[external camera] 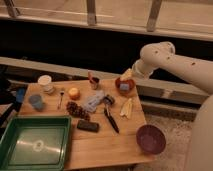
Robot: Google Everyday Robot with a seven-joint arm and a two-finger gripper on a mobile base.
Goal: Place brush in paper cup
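**A:** Where is the gripper point(127, 76)?

**B:** At the far right of the tabletop point(105, 150), high above the table, near the reddish bowl point(118, 88). Whether it is open or closed, I cannot tell. It holds nothing that I can make out.

**A:** And the brush point(111, 119)?

**B:** Lying flat near the middle, with its pale head beside a grey-blue packet point(92, 101) and its black handle pointing toward the near edge. The paper cup point(45, 82) stands well apart, at the far left corner.

**A:** What could go wrong?

**B:** As I judge it, the brush is crowded. The packet, a pale yellow piece point(127, 107) and a black block point(87, 126) all lie near, so a sloppy descent could nudge them or pinch the wrong thing. The thin handle may roll away. The brush looks longer than the cup is tall, so dropping it in could tip the light cup. A blue-grey cup point(35, 102) and a dark brown cup point(93, 82) could also be taken for the target.

**A:** What is in the containers?

**B:** The reddish bowl holds something bluish. The green tray point(55, 150) and the purple bowl point(151, 138) look empty. The inside of the paper cup is hidden.
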